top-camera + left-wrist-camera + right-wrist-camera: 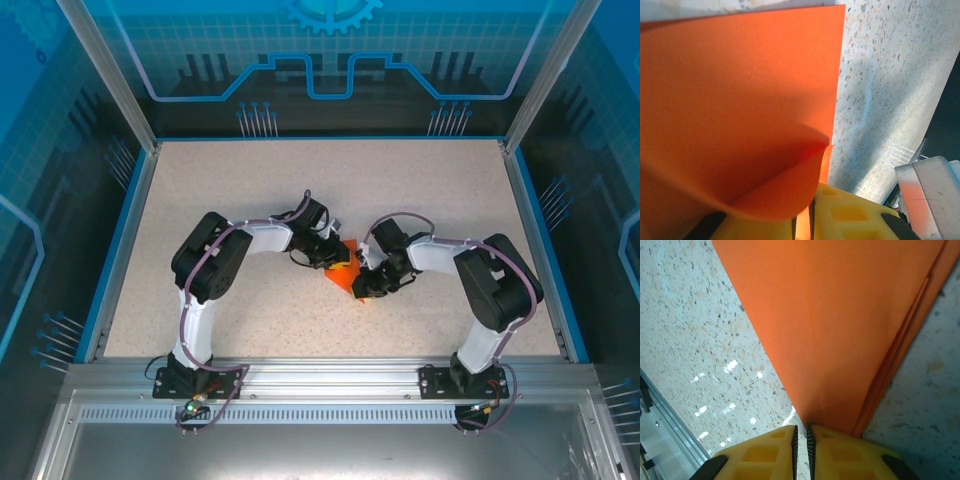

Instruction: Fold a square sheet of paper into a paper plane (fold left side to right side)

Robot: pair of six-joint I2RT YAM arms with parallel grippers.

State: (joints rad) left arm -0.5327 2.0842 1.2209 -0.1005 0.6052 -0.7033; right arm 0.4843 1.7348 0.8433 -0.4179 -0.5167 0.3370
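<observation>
The orange sheet of paper [344,274] is lying at the middle of the speckled tabletop [250,180], between the two arms, which are reaching in towards each other from either side.

The left fingers [850,215] are standing almost together, with only a thin slit between them, and are pinching a near edge of the sheet. In the left wrist view the paper [740,100] is rising away from them as a broad flat face, while just above the fingertips one part is curling over in a soft, uncreased roll.

The right fingers [765,452] are likewise drawn nearly shut but are not gripping the sheet, which is narrowing to a point right at their tips. In the right wrist view the paper [840,315] is fanning out from that point, and along its right side the edges of stacked layers are showing, resting on the tabletop [690,340].
</observation>
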